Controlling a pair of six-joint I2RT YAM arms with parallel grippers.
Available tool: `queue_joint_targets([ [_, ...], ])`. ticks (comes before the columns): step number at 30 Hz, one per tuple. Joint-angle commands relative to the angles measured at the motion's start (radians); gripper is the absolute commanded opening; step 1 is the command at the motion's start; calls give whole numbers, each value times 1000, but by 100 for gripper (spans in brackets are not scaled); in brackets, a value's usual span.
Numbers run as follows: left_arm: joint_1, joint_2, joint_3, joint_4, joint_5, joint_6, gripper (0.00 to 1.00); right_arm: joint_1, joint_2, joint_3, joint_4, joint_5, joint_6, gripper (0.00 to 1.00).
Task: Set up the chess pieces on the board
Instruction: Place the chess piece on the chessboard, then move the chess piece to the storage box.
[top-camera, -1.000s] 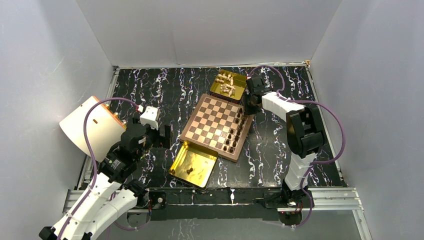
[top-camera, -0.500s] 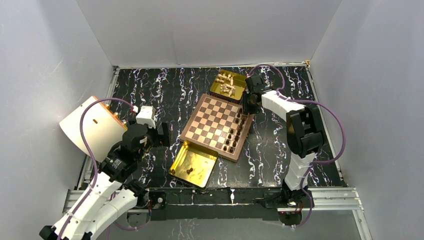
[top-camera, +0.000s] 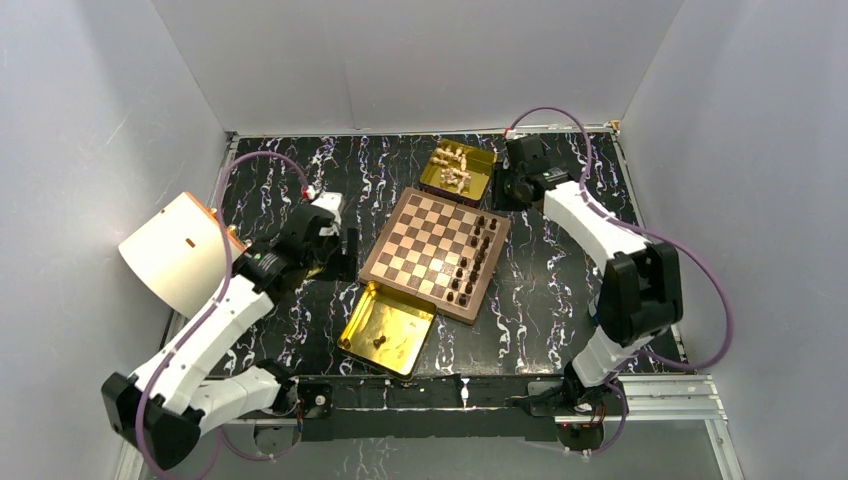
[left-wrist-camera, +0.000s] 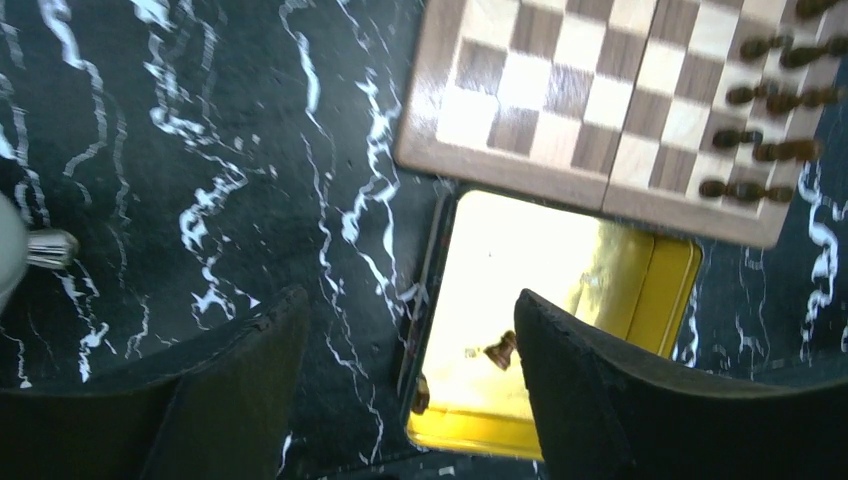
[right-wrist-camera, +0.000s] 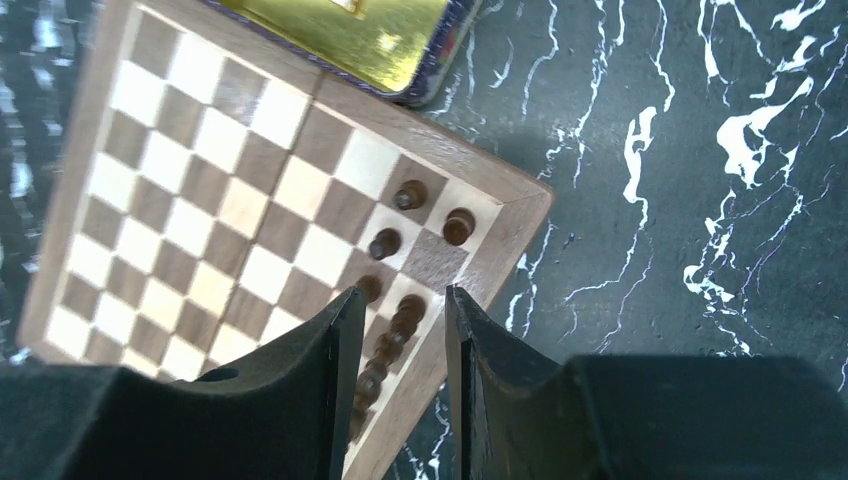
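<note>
Left wrist view: the left gripper (left-wrist-camera: 410, 310) hovers with its fingers wide apart and nothing between them, above the table just beyond the near tray's far left corner. Two dark pieces are left in the tray, one out on its floor and one in the near left corner. The first seems to lie on its side, long axis tilted across the tray floor. Which end is the head is too blurred to tell.

A lying piece this small could roll or flick away if the fingers close across its round body rather than square to its axis. A finger could also catch the tray rim. The tray sits just beside the board (left-wrist-camera: 480, 150), so a shove there might jolt the standing men.

The board lies turned at an angle to the table edge. The dark pieces (top-camera: 470, 262) stand upright in two files along its right side, running far to near.

In the right wrist view the right gripper (right-wrist-camera: 402, 295) hangs over the board's far right corner, fingers a narrow gap apart, nothing clamped. The men below it (right-wrist-camera: 383, 243) are packed tight, so a drop or sideways move here could topple several.
</note>
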Motion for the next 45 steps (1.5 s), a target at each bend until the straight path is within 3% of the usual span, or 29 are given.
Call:
queue_joint_targets([
  [1, 2, 93, 72, -138, 165, -13, 67, -1, -141, -32, 14, -71, 28, 44],
  [9, -10, 161, 69, -200, 292, -54, 41, 1, -395, -248, 128, -228, 99, 44],
  [16, -100, 174, 1, -246, 215, -170, 32, 0, -540, -349, 163, -242, 105, 44],
  [23, -258, 210, -30, -251, 88, -267, 29, 0, -574, -356, 142, -223, 68, 44],
  [36, -303, 425, 88, -347, 53, 17, 29, 0, -589, -322, 128, -248, 66, 44],
  [45, -331, 459, 83, -383, 78, 36, 27, 0, -613, -302, 111, -228, 45, 44],
])
